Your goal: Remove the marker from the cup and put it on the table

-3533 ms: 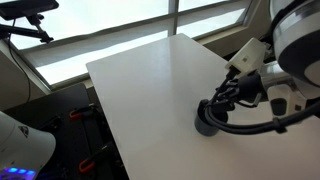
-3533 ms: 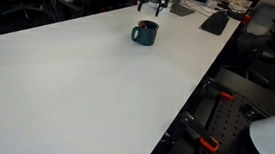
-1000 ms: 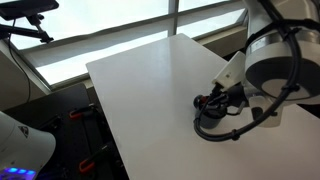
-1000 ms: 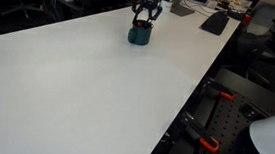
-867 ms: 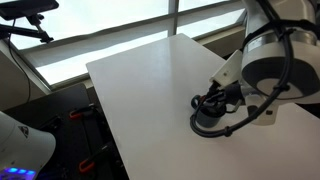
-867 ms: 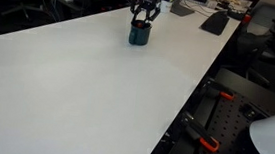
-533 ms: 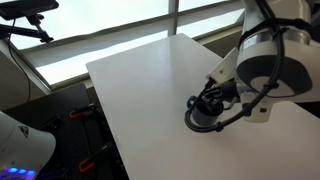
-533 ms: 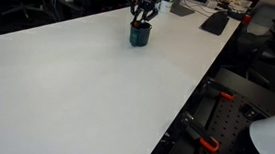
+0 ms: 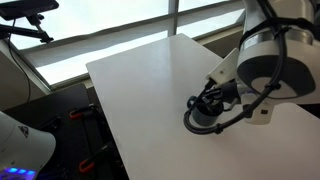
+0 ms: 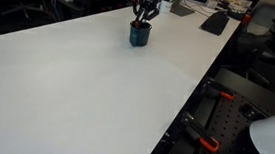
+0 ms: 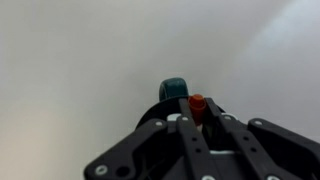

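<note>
The dark cup stands near the far end of the white table, and also shows under the arm as the cup on the table. My gripper reaches down into its mouth from above. In the wrist view the gripper is shut on the marker, whose red end sticks up between the two fingers. The cup's teal handle and dark rim show just beyond the fingers. The rest of the marker is hidden inside the cup.
A dark keyboard and other desk clutter lie past the cup at the table's far end. Beside the table's edge is a black bench with red-handled clamps. A window rail runs behind the table.
The jaws have closed from almost fully open onto the marker's red end. The gripper has sunk slightly into the cup, which shifted a little.
</note>
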You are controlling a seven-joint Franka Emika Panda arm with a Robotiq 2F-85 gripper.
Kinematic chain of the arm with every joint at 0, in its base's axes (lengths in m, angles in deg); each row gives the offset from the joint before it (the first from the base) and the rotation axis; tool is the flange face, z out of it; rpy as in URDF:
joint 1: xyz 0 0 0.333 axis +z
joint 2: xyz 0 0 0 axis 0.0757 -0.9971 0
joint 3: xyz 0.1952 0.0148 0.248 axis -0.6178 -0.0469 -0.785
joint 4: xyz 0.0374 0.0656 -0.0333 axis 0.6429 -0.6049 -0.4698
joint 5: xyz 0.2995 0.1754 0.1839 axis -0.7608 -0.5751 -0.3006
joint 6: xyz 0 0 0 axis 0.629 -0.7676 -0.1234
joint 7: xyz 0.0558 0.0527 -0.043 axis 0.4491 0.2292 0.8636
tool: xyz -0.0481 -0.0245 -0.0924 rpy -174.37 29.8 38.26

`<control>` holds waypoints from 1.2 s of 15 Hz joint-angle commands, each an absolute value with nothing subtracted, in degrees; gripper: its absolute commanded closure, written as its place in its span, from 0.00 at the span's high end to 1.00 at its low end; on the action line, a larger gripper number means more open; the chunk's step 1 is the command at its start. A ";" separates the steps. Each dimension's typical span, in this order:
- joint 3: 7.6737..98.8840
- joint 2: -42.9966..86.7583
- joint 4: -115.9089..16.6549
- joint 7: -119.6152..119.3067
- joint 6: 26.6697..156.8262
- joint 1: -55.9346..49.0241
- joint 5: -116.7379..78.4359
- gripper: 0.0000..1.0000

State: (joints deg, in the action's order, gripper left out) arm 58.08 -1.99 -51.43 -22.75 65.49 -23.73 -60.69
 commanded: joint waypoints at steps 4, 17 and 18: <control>59.61 6.40 -54.69 -24.43 63.59 -20.65 -58.58 0.05; 59.43 12.85 -67.19 -27.20 68.72 -8.36 -32.50 0.05; 59.00 13.13 -68.71 -25.95 68.95 -8.05 -31.20 0.05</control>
